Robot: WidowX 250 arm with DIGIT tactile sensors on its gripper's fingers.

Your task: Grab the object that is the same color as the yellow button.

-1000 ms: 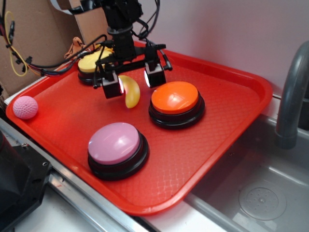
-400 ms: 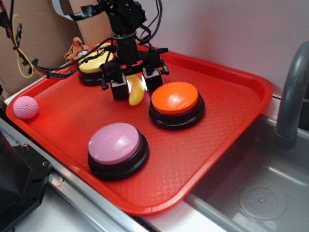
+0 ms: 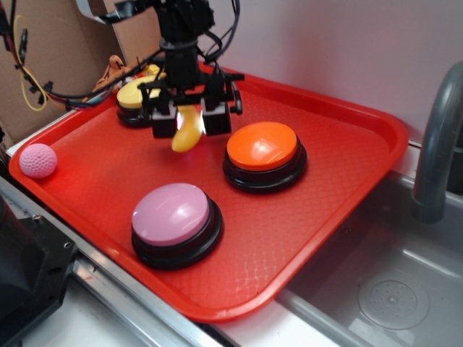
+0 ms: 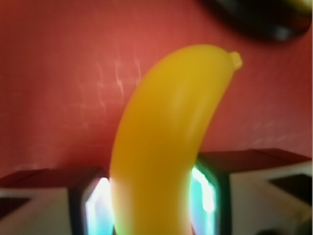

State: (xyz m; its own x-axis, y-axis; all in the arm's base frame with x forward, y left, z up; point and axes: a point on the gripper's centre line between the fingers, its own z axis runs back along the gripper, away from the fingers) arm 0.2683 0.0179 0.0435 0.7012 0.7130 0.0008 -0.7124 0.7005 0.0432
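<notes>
Exterior view: the gripper (image 3: 189, 120) is clamped on the toy banana (image 3: 187, 133), whose lower end hangs clear above the red tray (image 3: 340, 137). The fruit sits between the yellow button (image 3: 134, 94) behind and the orange button (image 3: 262, 145) to the side, touching neither. A pink button (image 3: 171, 214) stands nearer the tray's front edge, and a pink ball (image 3: 37, 160) rests at the tray's left corner, well apart.

Wrist view: the banana (image 4: 161, 142) fills the frame, pinched at its thicker end between the two pads (image 4: 201, 196), tip pointing away over the tray surface (the pad lights glow on both sides of the fruit).

Assessment: the grab appears made. To finish it well, grip pressure should hold steady, since the glossy curved skin could pivot or slip, and any lift should run straight up, clear of the orange button.
</notes>
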